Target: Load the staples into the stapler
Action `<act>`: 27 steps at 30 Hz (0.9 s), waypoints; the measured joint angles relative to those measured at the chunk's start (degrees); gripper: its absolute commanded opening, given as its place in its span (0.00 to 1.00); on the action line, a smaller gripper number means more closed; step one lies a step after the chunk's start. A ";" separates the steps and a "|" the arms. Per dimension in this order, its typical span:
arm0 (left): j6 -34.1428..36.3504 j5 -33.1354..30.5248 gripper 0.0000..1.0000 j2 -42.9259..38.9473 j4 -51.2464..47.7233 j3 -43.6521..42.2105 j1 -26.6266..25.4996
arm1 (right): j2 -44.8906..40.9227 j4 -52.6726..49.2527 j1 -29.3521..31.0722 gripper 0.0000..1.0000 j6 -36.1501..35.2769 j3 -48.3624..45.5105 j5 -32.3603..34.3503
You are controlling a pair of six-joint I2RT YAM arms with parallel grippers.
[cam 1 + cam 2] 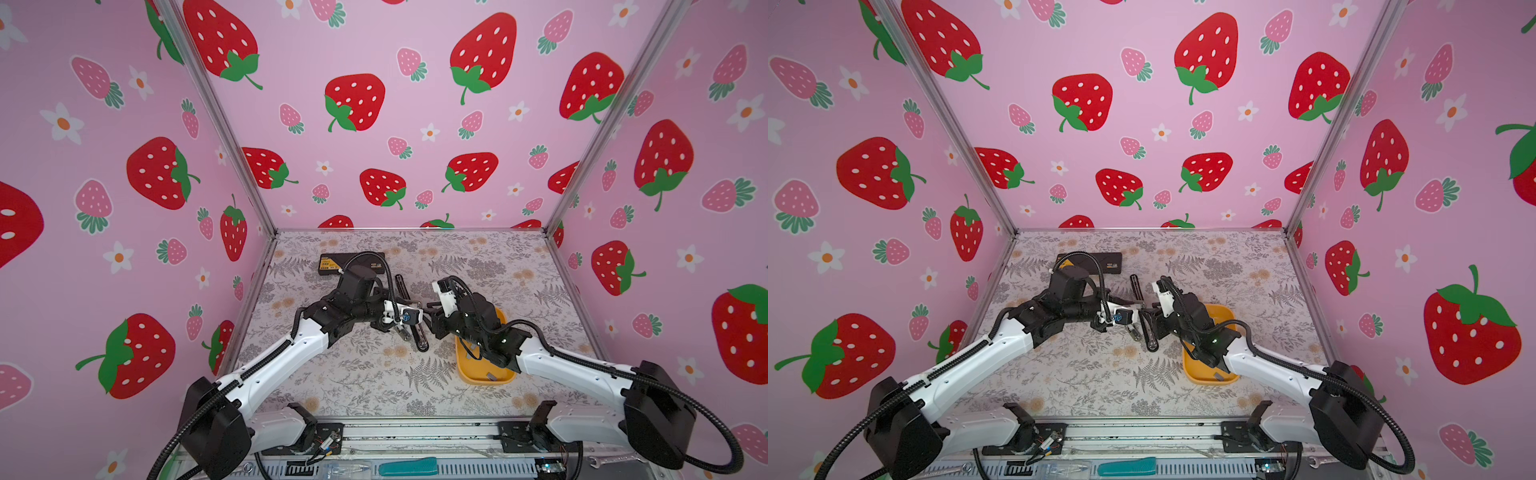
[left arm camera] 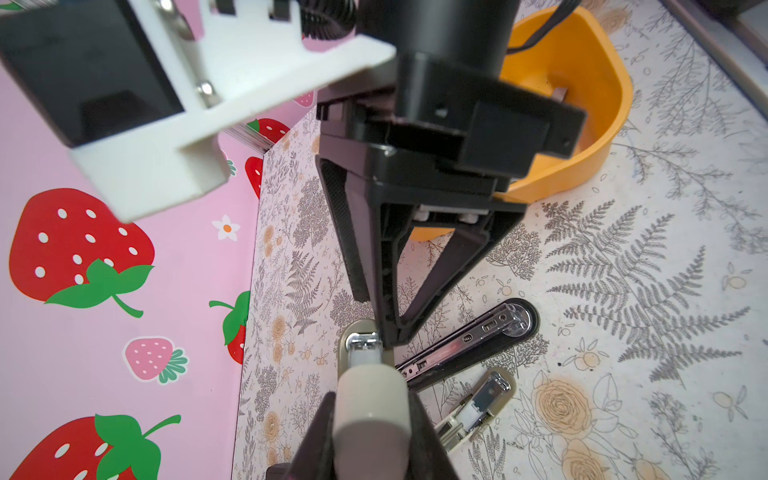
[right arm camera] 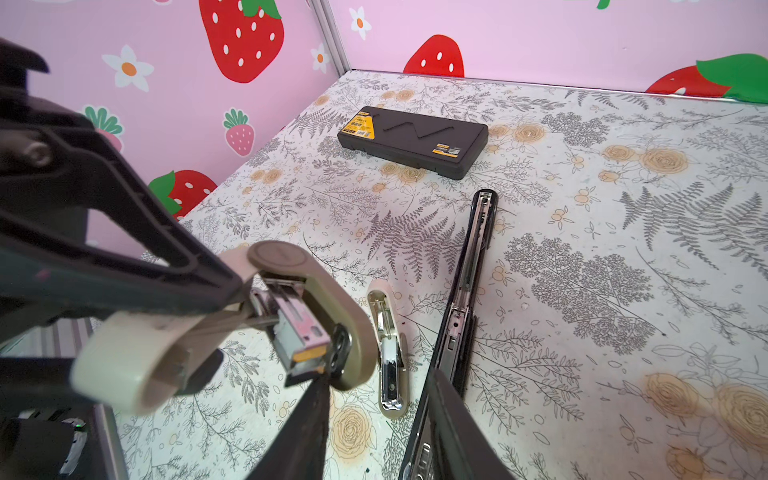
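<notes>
One small beige plastic stapler [image 3: 274, 257] up off the counter [image 3: 582, 291], clenched at its rear by the left tool [image 2: 374, 419], lid swung back, metal channel bared. Seen in both top views at mid-counter, between the two arms. Just beside that channel's front end, the right tool [image 3: 378, 386], jaws parted, nothing visible between them. One fingertip [image 3: 311, 415] touching or almost touching the channel mouth; cannot tell which. Inside the channel, a shiny strip; impossible to say whether staples or bare rail.

Loose small flat grey metal staples [image 1: 493, 376] down in the yellow plastic tray [image 1: 462, 361], on the right arm's side, partly hidden under that arm, well apart from the held stapler. Nearer the right tool than the left, and the left occupied anyway.

Turns on this: channel's long axis running from the left tool's grip out toward the right tool, front end facing it. Probably calls for lining a strip up along that axis and laying it in from the right tool's side. Judged mid-task: stapler opened and presented, loading not confirmed.

Also lying on the counter, apart from both tools: a second small beige stapler [image 3: 390, 357], open; a long black metal stapler [image 3: 473, 257], opened flat just beside it; a black rectangular case [image 3: 415, 137] with a yellow label, toward the back wall.
</notes>
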 measured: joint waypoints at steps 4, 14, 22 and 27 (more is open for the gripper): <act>-0.26 1.51 0.00 -0.46 -1.07 0.00 -0.04 | 1.42 -0.55 -0.13 0.41 0.15 0.90 1.60; -1.95 8.52 0.00 -0.70 -3.37 0.00 -0.61 | 1.77 -0.42 -0.52 0.41 0.22 1.86 3.08; -2.97 10.97 0.00 -0.70 -3.32 0.00 -0.55 | 1.75 -0.39 -0.52 0.41 0.24 1.86 3.08; -2.80 10.08 0.00 -0.72 -3.37 0.00 -0.15 | -1.44 -0.09 -0.52 0.38 0.28 0.37 5.27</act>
